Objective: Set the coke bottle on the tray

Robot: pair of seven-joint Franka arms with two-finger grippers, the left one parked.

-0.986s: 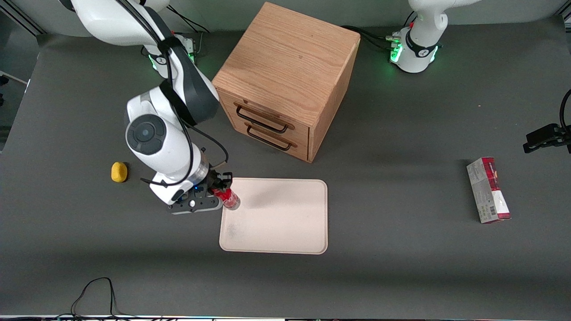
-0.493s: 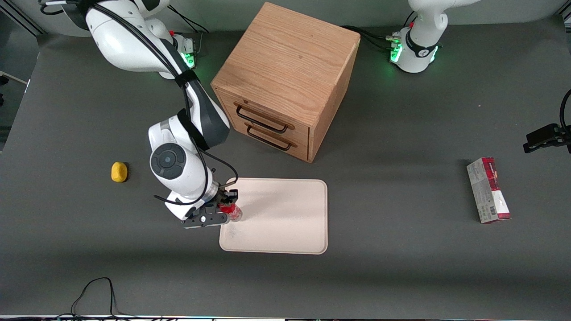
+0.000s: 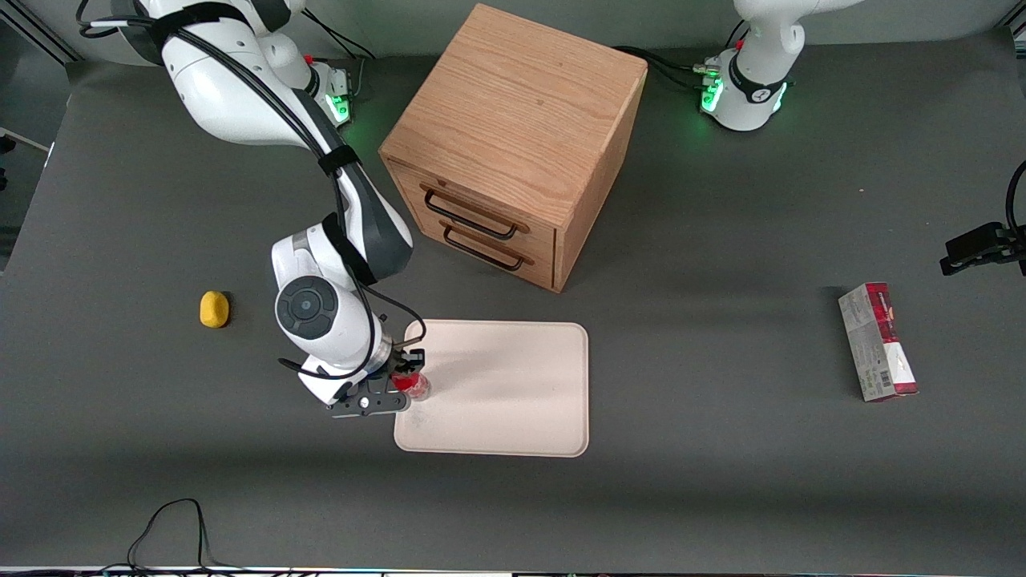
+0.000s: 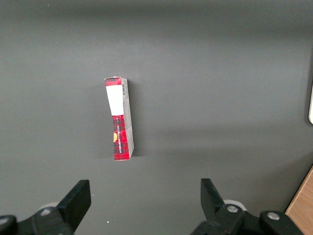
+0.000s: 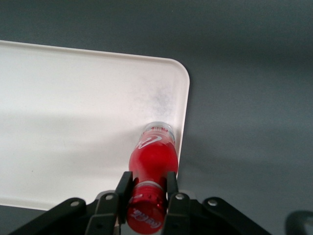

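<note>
The worktop (image 3: 721,497) has a few bystanders. A wooden drawer cabinet (image 3: 513,144) stands farther from the front camera than the tray (image 3: 513,393), its two dark-handled drawers facing the tray's way, with a strip of bare surface between them. A small yellow lump (image 3: 214,309) lies toward the working arm's end of the table, well apart from the tray. A red-and-grey carton box (image 3: 877,341) lies flat toward the parked arm's end, also well apart. A black cable (image 3: 172,525) loops at the edge nearest the front camera. None of these stands between the arm and the tray.

The pincer (image 3: 406,381) hangs over the tray's edge at the working arm's end, pinched tight on the neck of the coke bottle (image 3: 414,386), just under the red cap. From the wrist camera the coke bottle (image 5: 151,161) looks near upright, its clear base down close to the tray (image 5: 73,122) right beside the low rim and a grey smudge (image 5: 159,100); I cannot tell whether the base touches.

Half a second ago the bottle sat almost at this same spot; since then the pincer has shifted only slightly. A full second ago it was clearly higher above the tray, near the tray's corner.
</note>
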